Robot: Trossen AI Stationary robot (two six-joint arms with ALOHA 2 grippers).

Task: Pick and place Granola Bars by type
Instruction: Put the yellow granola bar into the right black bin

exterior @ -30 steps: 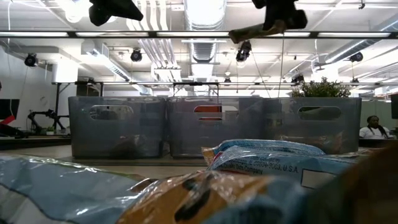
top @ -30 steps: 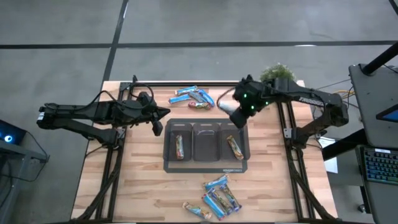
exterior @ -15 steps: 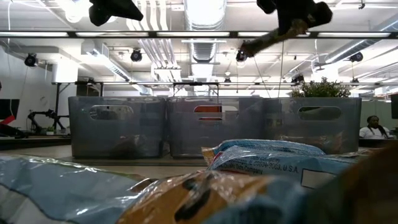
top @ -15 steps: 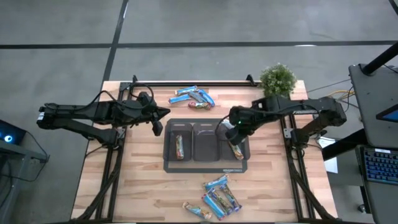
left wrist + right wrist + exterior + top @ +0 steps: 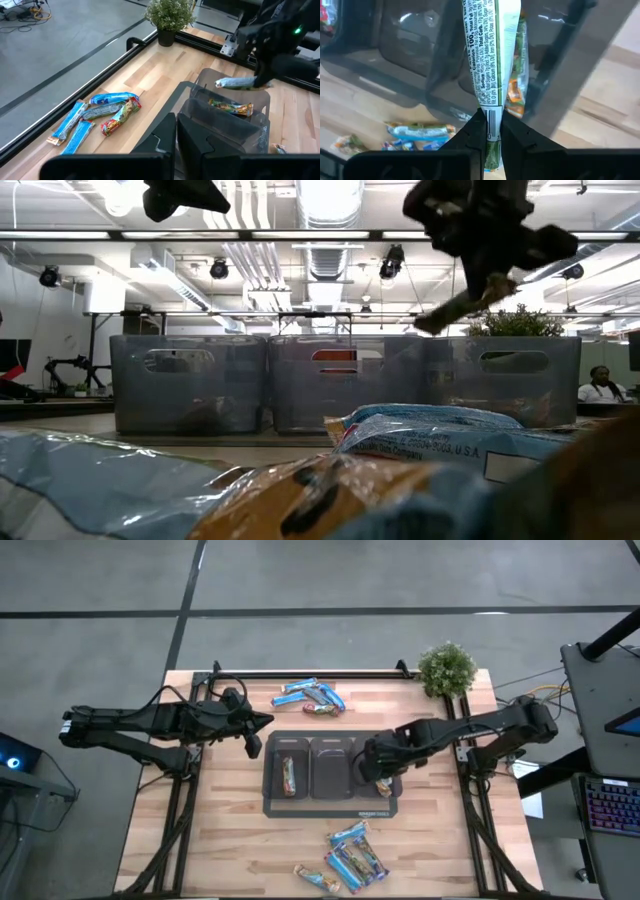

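Green-white granola bar pinched in right claw | above tray's right compartment | left claw closed, empty

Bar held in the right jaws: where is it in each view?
High: mostly hidden under the right gripper, over the tray's right compartment.
Low: bar hangs tilted, upper right.
Left wrist: bar above the tray.
Right wrist: bar centre, pinched at its end.
Shared landmark: potted plant.

A potted plant stands at the wooden table's far right corner.
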